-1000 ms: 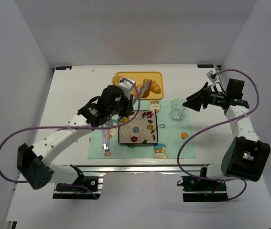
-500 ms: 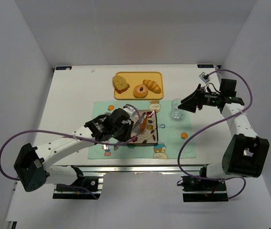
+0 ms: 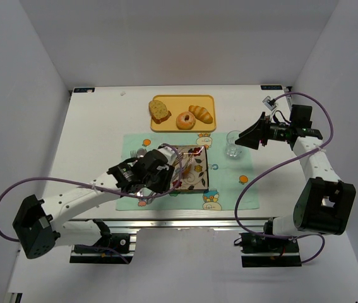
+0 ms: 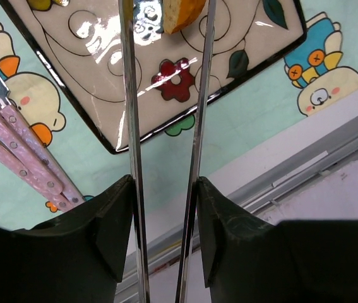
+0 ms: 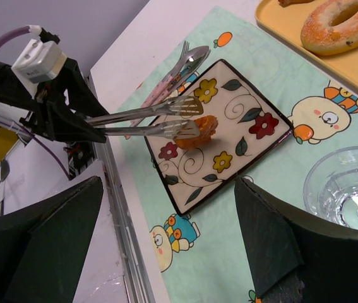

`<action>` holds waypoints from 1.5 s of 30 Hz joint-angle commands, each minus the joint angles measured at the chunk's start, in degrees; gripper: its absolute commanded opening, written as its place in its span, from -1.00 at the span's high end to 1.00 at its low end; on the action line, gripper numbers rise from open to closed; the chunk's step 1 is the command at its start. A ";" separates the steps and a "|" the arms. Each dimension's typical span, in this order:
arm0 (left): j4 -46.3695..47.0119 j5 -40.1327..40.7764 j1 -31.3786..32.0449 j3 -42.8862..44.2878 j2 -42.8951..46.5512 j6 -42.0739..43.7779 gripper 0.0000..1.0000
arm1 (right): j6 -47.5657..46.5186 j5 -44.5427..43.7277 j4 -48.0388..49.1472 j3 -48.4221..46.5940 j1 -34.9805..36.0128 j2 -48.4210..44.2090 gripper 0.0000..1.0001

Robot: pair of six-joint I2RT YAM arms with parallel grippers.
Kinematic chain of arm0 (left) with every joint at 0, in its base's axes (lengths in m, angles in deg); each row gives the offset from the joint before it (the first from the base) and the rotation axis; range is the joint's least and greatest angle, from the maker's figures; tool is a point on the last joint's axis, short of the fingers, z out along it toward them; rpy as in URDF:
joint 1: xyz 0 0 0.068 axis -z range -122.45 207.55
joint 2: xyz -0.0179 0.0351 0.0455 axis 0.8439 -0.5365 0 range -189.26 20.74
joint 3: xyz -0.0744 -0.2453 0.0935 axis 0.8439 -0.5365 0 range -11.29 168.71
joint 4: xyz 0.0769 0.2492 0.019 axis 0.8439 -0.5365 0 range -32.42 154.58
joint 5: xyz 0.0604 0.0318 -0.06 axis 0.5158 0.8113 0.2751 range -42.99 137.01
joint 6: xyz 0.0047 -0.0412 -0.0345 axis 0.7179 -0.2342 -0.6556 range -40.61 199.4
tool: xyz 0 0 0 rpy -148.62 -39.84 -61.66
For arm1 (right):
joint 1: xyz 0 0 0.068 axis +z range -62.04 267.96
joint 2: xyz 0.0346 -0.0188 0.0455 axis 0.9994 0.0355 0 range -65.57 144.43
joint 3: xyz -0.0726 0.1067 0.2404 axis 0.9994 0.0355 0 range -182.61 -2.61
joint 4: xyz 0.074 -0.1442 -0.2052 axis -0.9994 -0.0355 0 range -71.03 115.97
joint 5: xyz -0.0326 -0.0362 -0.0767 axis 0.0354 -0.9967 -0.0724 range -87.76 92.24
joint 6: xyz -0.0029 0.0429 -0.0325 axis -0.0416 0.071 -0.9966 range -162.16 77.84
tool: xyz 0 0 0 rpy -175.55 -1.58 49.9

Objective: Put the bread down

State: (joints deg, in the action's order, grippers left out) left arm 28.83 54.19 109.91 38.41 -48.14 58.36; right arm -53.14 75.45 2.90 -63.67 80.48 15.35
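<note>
Metal tongs [image 5: 141, 131] are held in the left gripper [image 4: 163, 183]. Its jaws stand part-way open, and each finger presses the outside of one tong arm, so the grip is on the tongs only. The tong blades are spread apart over the patterned plate [image 5: 194, 173]. The bread [image 5: 197, 131], a small piece with orange-yellow crumb and a brown crust edge, sits near the plate's centre at the blade ends. In the right wrist view it touches the lower blade, and the upper blade is clear of it. In the left wrist view it shows at the top edge between the two arms, close against the right-hand one. It appears to lie on the plate surface, but I cannot tell whether its full weight is down. The plate is square with a dark rim and flower motifs, and it sits on a mint-green cartoon placemat [image 3: 229, 183]. Pink-handled cutlery [image 4: 21, 158] lies on the mat just beside the plate's left edge. A clear glass [image 3: 233, 144] stands on the mat to the plate's right, apart from it. A yellow tray [image 3: 207, 100] beyond the mat carries a larger tan slice [image 3: 160, 110], a doughnut [image 3: 185, 120] and a croissant [image 3: 201, 113]. The right gripper [image 3: 252, 136] hangs above the table to the right of the glass, with its jaws wide apart and nothing between them.
</note>
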 commanded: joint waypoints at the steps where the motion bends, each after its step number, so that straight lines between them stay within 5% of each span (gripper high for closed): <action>1: 2.60 -1.55 0.29 -0.56 4.45 -0.49 -0.05 | -0.80 0.18 -0.48 -0.03 0.10 -1.47 -0.79; 16: 3.14 -0.94 0.29 -2.14 12.45 -3.30 0.03 | -1.06 0.53 -0.48 -0.38 0.19 -0.07 -0.79; 22: -0.45 10.28 -0.85 -0.48 14.56 -9.54 0.14 | -1.41 0.62 -0.75 -0.29 0.28 -0.07 -0.79; 26: -3.71 6.28 -13.65 3.74 15.00 -8.24 0.24 | -1.94 0.62 -1.36 -0.55 0.37 0.20 -0.79; 33: -4.34 -3.22 -46.33 2.62 10.36 5.56 0.27 | -3.87 0.71 -4.00 -2.49 1.33 0.90 -0.79; 45: 31.51 -7.18 -60.53 -16.47 1.57 19.28 0.02 | -17.40 -1.93 -17.97 -7.58 3.79 2.92 -0.79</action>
State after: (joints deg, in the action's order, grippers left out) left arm 47.65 50.91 50.98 22.08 -45.70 73.94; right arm -64.59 73.94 -9.30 -68.72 83.98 17.47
